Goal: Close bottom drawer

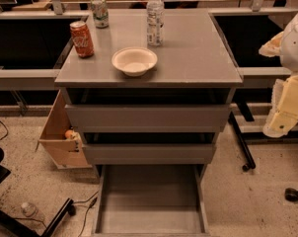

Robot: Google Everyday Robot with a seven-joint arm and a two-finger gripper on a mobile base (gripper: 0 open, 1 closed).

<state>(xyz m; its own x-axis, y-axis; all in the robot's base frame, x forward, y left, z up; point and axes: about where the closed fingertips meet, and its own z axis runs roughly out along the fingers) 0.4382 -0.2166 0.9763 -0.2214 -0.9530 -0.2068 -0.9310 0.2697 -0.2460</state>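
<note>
The bottom drawer (pixel 149 201) is pulled far out of the grey bench (pixel 198 58) toward the camera, its grey rectangular box interior open to view from above and its front edge at the lower border of the view. Above it, the mid-width drawer front (pixel 149 153) and the widest drawer front (pixel 148 117) each stand out a little from the frame, stepped one over the other. On the bench top, a white bowl (pixel 134 61) sits near the front edge, with an orange soda can (pixel 82 39) upright to its left. A second can (pixel 99 11) and a clear water bottle (pixel 155 16) stand further back. The gripper (pixel 285 113) hangs at the right edge of the view, well apart from the bottom drawer and higher than the bench top. It is wide open. A cardboard box (pixel 60 137) rests on the floor left of the bench.
</note>
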